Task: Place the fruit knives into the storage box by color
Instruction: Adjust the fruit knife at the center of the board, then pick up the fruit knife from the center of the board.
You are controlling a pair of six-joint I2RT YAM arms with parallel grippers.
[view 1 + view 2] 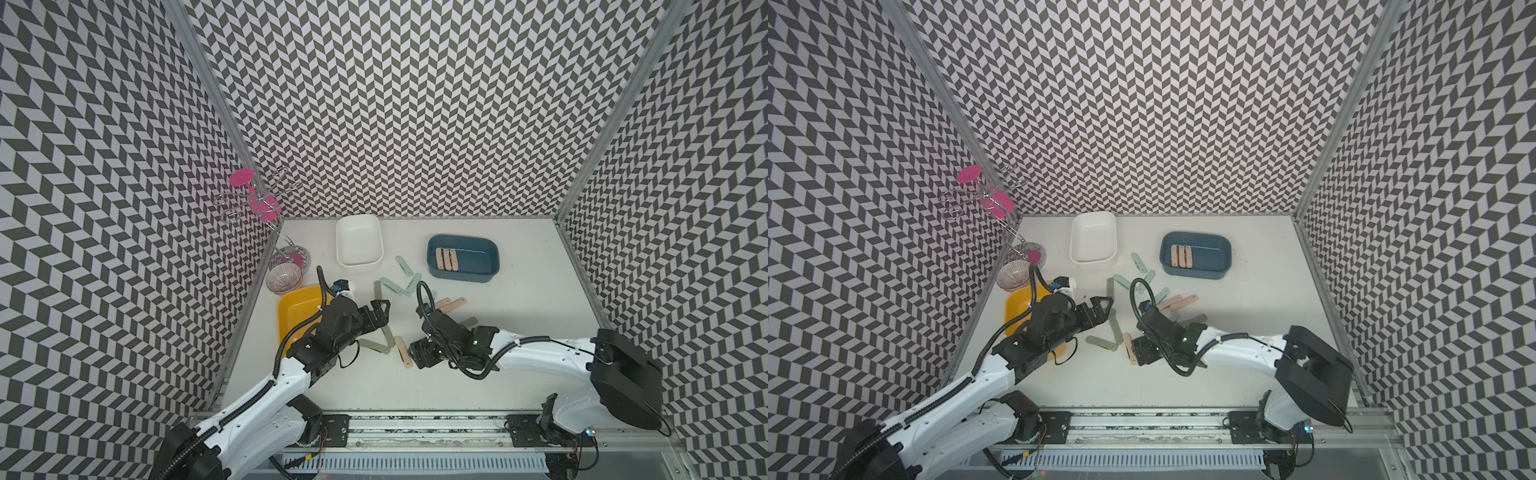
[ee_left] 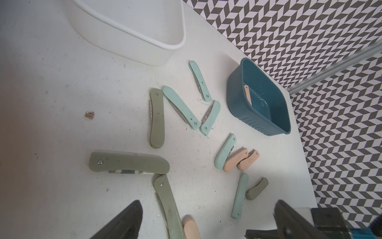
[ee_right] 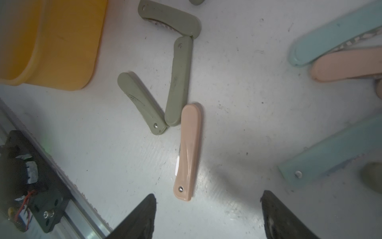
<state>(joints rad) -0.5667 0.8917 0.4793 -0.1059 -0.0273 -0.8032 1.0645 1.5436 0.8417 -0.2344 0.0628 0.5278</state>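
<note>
**Right wrist view: approach to a loose peach-pink knife**

The right gripper hangs low over the table, jaws apart and empty. A peach-pink fruit knife lies flat just ahead of its fingertips, its rounded end apparently touching an olive knife. In both top views, three peach-pink knives lie side by side in the blue storage box. The white box shows empty, and the yellow box is partly hidden. Mint knives lie scattered on the table. The left gripper is likewise spread and holds nothing.

The step in hand is judged to be the pick of a fourth peach-pink knife. The next move calls for straddling the handle across its narrow width, closing, and lifting clear of the olive neighbour.
</note>
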